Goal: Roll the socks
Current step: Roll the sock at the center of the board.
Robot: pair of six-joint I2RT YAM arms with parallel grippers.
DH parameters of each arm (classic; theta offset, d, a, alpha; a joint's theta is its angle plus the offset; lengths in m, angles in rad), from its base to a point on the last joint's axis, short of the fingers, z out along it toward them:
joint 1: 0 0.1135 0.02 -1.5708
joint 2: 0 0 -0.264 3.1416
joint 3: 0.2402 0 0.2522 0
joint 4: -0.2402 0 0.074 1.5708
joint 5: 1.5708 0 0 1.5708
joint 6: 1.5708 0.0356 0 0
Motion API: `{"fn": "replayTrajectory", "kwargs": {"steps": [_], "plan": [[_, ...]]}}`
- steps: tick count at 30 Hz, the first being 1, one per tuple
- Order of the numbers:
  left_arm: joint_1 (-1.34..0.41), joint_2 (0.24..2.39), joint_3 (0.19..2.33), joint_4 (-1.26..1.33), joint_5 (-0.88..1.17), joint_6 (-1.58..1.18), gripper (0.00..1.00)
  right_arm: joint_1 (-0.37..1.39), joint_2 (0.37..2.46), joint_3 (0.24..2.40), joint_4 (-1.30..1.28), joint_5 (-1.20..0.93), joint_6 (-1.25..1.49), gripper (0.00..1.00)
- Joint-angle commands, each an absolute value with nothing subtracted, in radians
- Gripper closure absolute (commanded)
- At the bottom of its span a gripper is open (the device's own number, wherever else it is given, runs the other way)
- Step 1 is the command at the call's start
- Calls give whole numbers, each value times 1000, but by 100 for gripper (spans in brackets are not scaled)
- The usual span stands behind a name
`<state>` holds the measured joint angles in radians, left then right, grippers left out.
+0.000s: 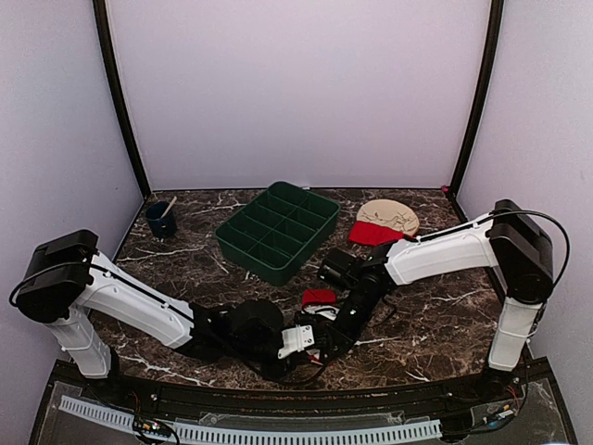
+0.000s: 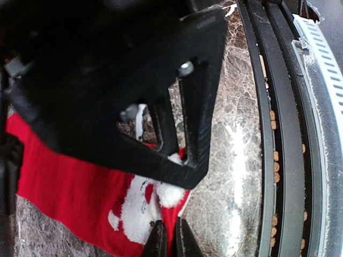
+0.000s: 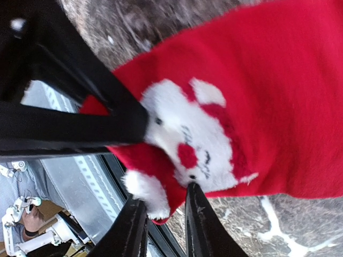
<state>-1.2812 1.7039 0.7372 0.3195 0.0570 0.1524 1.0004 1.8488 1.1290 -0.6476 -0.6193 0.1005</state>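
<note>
**Left gripper** point(image 2: 170, 229): the fingers are together, with a thin fold of the near sock point(image 3: 278, 107) pinched between them. The pinch sits at the sock's end, which carries a fluffy white face motif.

**Right gripper** point(image 3: 163, 195): the fingers stand apart. The same end of the near sock, with its white tuft, lies in the gap between them. No clamping is evident. This gripper meets the left one tip to tip over the fabric.

**Near sock:** bright red, it lies on the marble table point(image 1: 445, 315) and spreads away from both grippers.

**Beyond the grippers:** a green tray point(image 1: 246, 261) with compartments lies just past the near sock. Further ahead of the right gripper, the far sock point(image 1: 371, 234) lies touching a beige fabric piece point(image 1: 389, 215). Well ahead of the left gripper stands a dark cup point(image 1: 161, 221) with a stick in it.
</note>
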Motion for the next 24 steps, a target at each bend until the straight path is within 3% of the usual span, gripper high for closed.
{"fn": "replayTrajectory", "kwargs": {"steps": [1, 24], "plan": [[-1285, 1704, 771, 264, 89, 110, 95, 996, 1805, 1093, -603, -605, 132, 76], [-1277, 1750, 860, 95, 170, -7, 98, 974, 1697, 970, -419, -563, 286, 72]]}}
